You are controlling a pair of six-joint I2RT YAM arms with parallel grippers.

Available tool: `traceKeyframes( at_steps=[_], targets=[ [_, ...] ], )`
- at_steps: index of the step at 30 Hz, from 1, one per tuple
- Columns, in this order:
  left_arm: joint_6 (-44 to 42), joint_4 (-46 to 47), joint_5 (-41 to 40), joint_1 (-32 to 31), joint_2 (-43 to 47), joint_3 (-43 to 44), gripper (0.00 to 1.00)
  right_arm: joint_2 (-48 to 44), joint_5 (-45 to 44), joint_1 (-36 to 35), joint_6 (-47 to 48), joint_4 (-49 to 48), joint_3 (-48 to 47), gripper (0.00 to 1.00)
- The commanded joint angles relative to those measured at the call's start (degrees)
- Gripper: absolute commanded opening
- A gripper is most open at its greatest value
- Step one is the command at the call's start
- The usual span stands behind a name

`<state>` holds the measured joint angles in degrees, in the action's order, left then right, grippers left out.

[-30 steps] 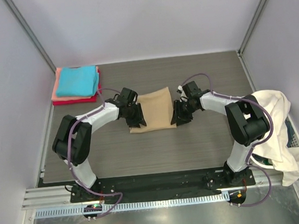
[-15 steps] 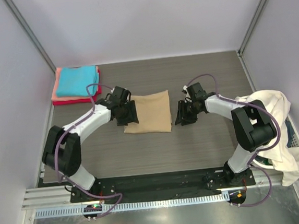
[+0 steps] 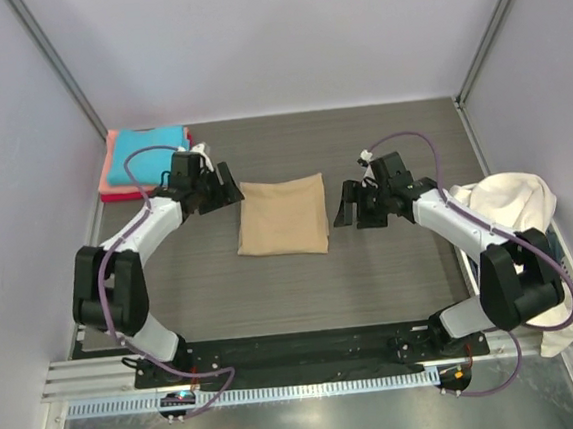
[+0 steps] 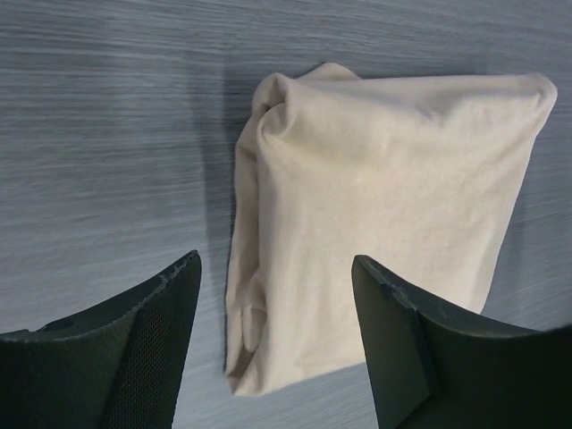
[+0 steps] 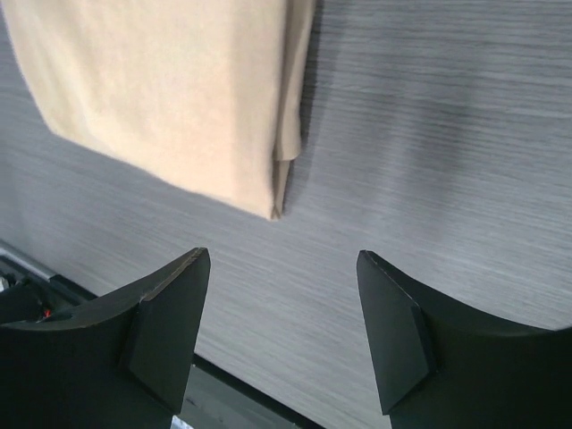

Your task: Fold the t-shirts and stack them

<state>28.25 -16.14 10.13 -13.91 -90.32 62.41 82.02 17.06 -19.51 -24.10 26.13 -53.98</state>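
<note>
Between left gripper (image 3: 226,186) and right gripper (image 3: 344,205), both gaping wide, the folded tan t-shirt (image 3: 283,216) looks soft, floppy. I'd pinch all layers at an edge.

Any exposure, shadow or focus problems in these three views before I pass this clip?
Top external: even, diffuse light, sharp, no glare on the table. Left wrist: the folded tan shirt looks washed out to cream, soft shadow along its left side. Right wrist: truer tan, a dim shadow band on the table beside the shirt's edge; nothing blurred.
</note>
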Motion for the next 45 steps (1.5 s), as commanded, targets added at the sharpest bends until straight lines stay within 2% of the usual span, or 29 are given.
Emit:
traceKeyframes(
  at_steps=[1, 5, 10, 13, 17, 20, 23, 25, 29, 31, 33, 34, 37, 41, 45],
  targets=[
    [-0.65, 11.30, 9.11, -0.15, -4.76, 0.08, 0.69, -4.84, 1.66, -0.88, -0.34, 0.59, 1.59, 0.73],
    [-0.48, 15.26, 9.56, -0.24, -10.04, 0.69, 0.69, -5.29, 2.10, -1.15, -0.07, 0.59, 2.82, 0.73],
    [-0.83, 14.30, 2.82, -0.06, -17.59, 3.68, 0.68, -4.59, 2.63, -1.23, 0.80, 0.68, 3.26, 0.73],
    [-0.57, 14.12, 1.47, 0.29, -20.32, 5.17, 0.66, -4.06, 2.80, -1.24, 1.16, 0.68, 3.09, 0.73],
    [0.05, 14.74, 5.41, 0.46, -27.08, 9.73, 0.66, -2.40, 2.98, -1.23, 1.51, 0.59, 3.00, 0.73],
    [0.23, 14.91, 9.62, 0.46, -29.20, 11.50, 0.65, -1.51, 2.89, -1.32, 1.60, 0.68, 3.00, 0.73],
    [0.40, 15.88, 10.52, 0.20, -29.30, 10.02, 0.63, -1.51, 2.54, -1.32, 1.60, 0.68, 3.17, 0.73],
    [0.84, 17.98, 12.45, 0.20, -30.08, 9.40, 0.59, -1.42, 2.54, -1.32, 1.69, 0.59, 3.35, 0.73],
    [4.17, 25.07, 19.21, 0.20, -33.42, 8.00, 0.32, -0.63, 2.54, -1.32, 1.77, 0.33, 3.35, 0.73],
    [8.12, 29.13, 23.08, 0.29, -35.44, 7.02, 0.24, -0.54, 2.45, -1.32, 1.86, 0.33, 3.53, 0.73],
    [9.89, 30.73, 23.79, 0.20, -36.58, 8.07, 0.05, -0.63, 2.36, -1.32, 1.77, 0.41, 3.61, 0.73],
    [10.42, 30.30, 23.71, 0.20, -36.42, 8.68, 0.00, -0.89, 2.28, -1.41, 1.77, 0.41, 3.70, 0.73],
    [8.41, 23.54, 20.73, 0.11, -32.74, 10.62, 0.00, -2.12, 2.36, -1.32, 1.69, 0.33, 3.88, 0.73],
    [1.39, 7.58, 14.93, 0.73, -24.49, 15.89, 0.00, -4.58, 2.19, -1.41, 1.51, 0.41, 4.32, 0.73],
    [-2.41, -1.69, 10.09, 1.43, -19.55, 20.11, 0.00, -6.34, 2.80, -1.41, 1.25, 0.06, 4.41, 0.73]
  ],
)
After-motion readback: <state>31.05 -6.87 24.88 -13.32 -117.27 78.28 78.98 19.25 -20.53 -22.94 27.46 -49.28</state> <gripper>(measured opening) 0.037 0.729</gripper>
